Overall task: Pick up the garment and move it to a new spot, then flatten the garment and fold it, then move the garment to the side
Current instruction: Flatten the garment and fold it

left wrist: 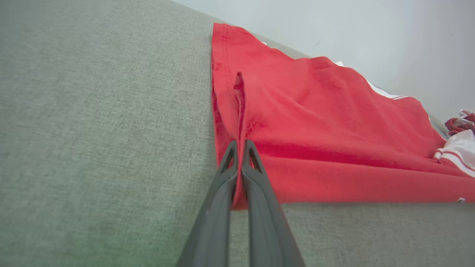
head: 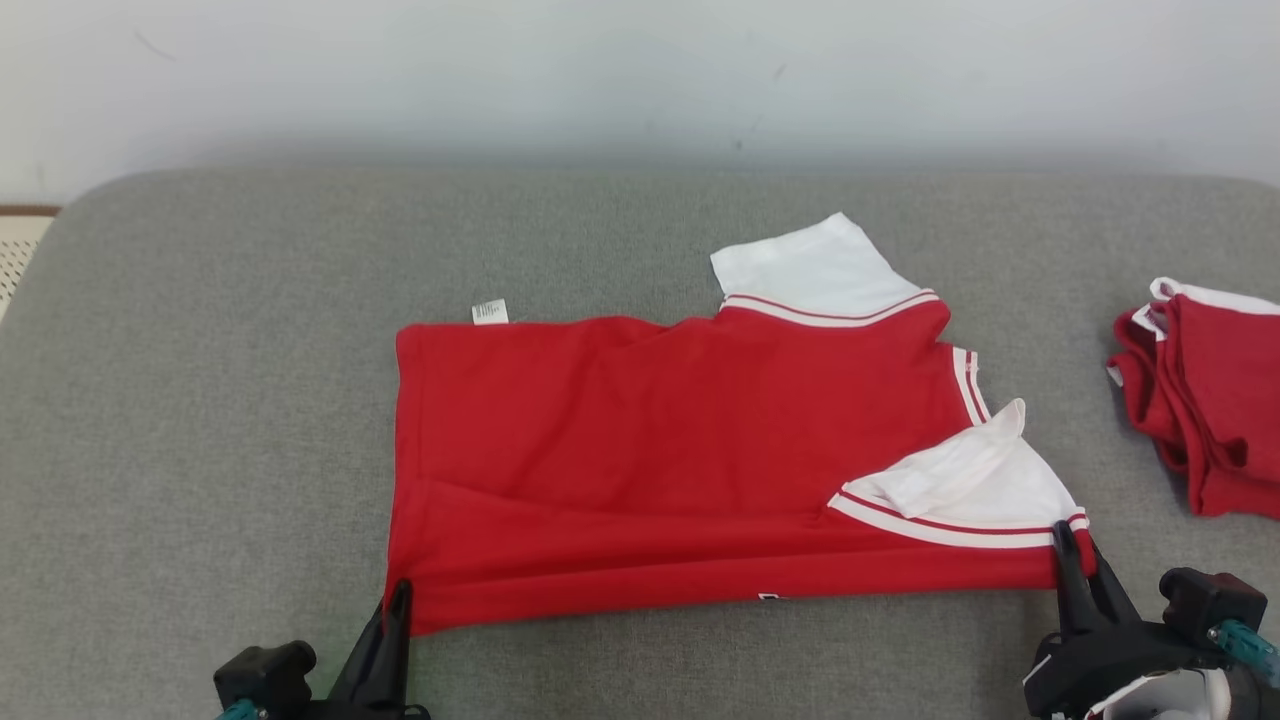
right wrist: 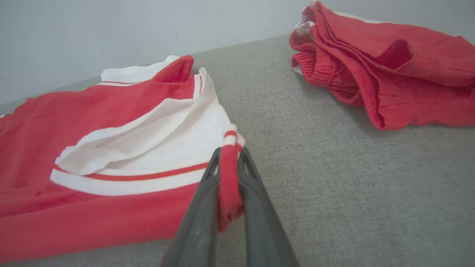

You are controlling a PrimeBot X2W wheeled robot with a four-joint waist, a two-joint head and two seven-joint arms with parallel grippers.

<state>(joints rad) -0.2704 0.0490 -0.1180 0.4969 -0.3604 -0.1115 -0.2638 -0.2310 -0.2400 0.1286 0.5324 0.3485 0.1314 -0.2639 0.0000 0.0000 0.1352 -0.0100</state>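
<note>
The garment (head: 680,440) is a red shirt with white, red-striped sleeves, spread across the grey padded surface (head: 200,400) with its near edge folded over. My left gripper (head: 400,600) is shut on the garment's near left corner; in the left wrist view the red cloth (left wrist: 315,122) is pinched between the two dark fingers (left wrist: 256,178). My right gripper (head: 1070,550) is shut on the near right corner beside the white sleeve (head: 980,480); the right wrist view has a red strip of the garment (right wrist: 228,178) caught between the fingers (right wrist: 202,207).
A second red and white garment (head: 1210,400) lies bunched at the right edge of the surface, also in the right wrist view as a bunched garment (right wrist: 389,63). A pale wall (head: 640,70) runs behind the surface. A small white label (head: 490,312) sticks out at the shirt's far left.
</note>
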